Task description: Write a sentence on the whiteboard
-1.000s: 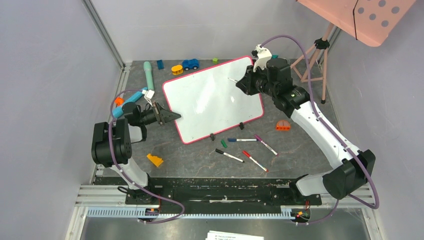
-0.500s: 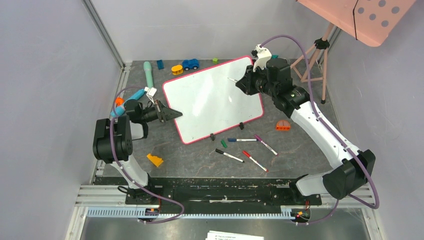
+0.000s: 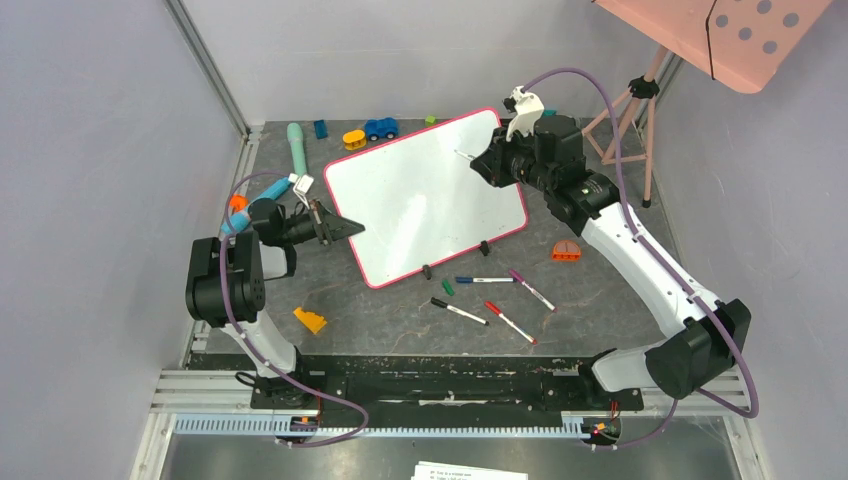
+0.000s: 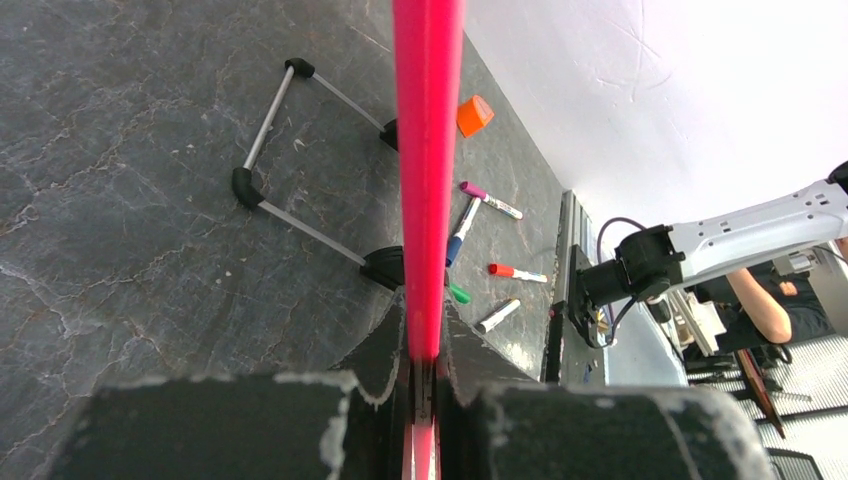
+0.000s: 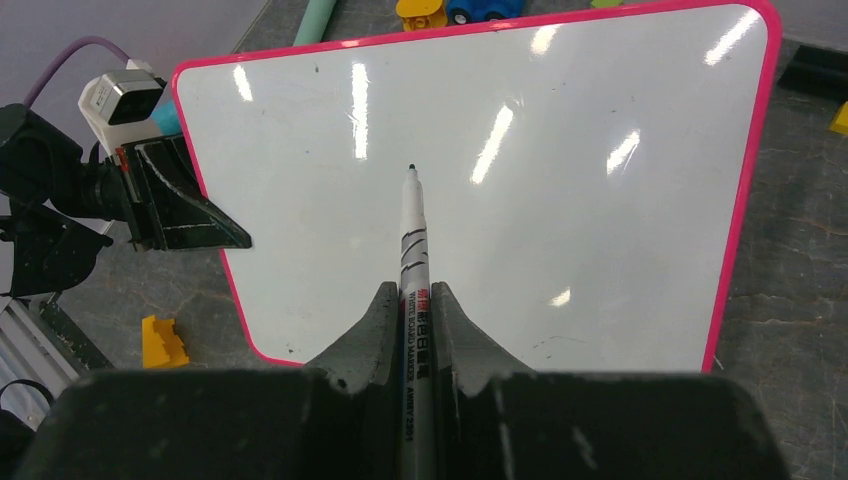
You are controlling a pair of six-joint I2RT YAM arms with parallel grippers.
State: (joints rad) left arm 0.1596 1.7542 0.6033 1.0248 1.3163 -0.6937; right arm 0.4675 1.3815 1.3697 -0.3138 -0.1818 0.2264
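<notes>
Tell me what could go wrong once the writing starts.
1. The left pincer clamps only the thin rim of the whiteboard; pen pressure might make the board slip or twist.
2. The marker sticks far out of the right pincer, so it may tilt in the grip, smearing strokes.

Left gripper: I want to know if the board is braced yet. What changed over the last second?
The left gripper shifted slightly away from its base and closed on the pink rim of the whiteboard. The right gripper stayed shut on the marker, nudging barely upward in the top view, tip near the blank board. The loose markers did not move.
</notes>
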